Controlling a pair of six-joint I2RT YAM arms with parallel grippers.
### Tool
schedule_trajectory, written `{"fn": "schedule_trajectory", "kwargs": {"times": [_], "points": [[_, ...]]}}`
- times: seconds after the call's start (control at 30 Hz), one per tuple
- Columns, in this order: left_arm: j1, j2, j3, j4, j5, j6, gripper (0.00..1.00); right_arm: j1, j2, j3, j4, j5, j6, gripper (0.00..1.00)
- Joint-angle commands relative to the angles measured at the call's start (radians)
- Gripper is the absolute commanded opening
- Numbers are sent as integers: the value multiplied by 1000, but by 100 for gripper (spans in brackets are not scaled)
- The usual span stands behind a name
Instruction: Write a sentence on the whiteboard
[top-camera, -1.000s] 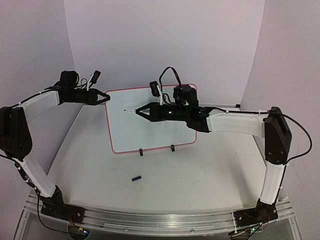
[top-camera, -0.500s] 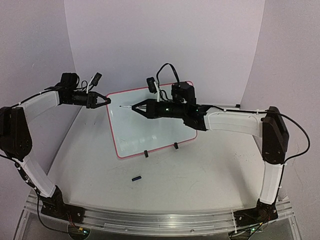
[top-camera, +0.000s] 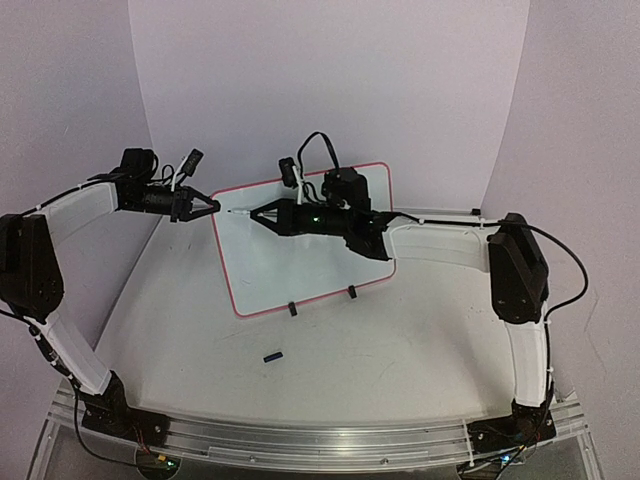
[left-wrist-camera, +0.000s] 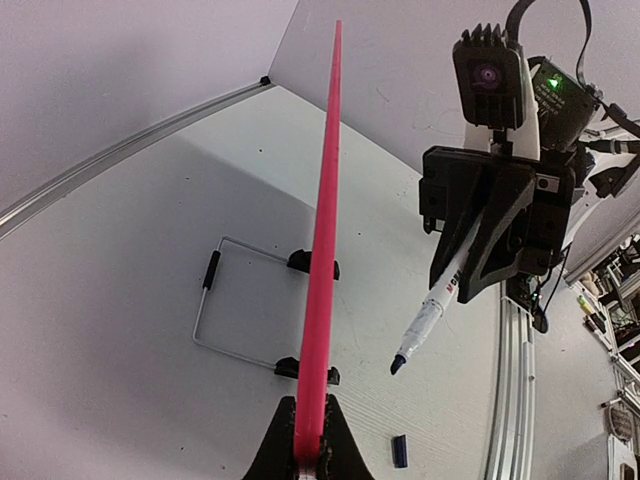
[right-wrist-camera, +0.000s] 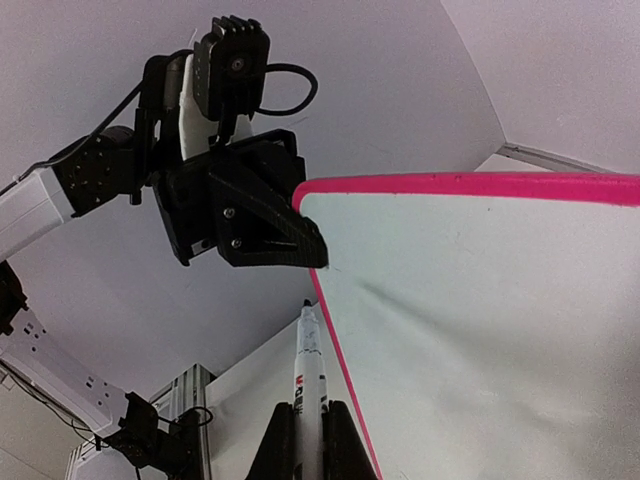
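Observation:
The whiteboard (top-camera: 300, 255), white with a thin red rim, stands tilted on two black feet at mid-table. My left gripper (top-camera: 213, 207) is shut on its top-left corner; in the left wrist view the red rim (left-wrist-camera: 322, 250) runs edge-on out of my left gripper (left-wrist-camera: 310, 452). My right gripper (top-camera: 262, 214) is shut on a white marker (top-camera: 243, 212), whose dark tip hangs just off the board's top-left corner. In the right wrist view the marker (right-wrist-camera: 310, 365) rises from my right gripper (right-wrist-camera: 310, 418) beside the rim. No sentence shows on the board's face (right-wrist-camera: 480, 300).
The marker's dark cap (top-camera: 272, 356) lies on the table in front of the board. A wire stand (left-wrist-camera: 215, 300) props the board from behind. Pale walls close in the back and both sides, and a metal rail (top-camera: 300, 440) runs along the near edge.
The left gripper has shut on the board's top-left corner, and the board has swung a little. The right arm has carried the marker a little further left, toward that corner.

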Motion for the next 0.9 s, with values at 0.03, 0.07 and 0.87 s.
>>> {"fn": "schedule_trajectory", "kwargs": {"times": [0.03, 0.07, 0.87], "points": [[-1, -8, 0, -104, -48, 48, 0, 4, 47, 89, 45, -13, 3, 0], [-1, -8, 1, -108, -48, 50, 0, 3, 52, 99, 45, -11, 4, 0], [-2, -10, 9, -123, -35, 58, 0, 2, 115, 180, -57, 105, -35, 0]]}}
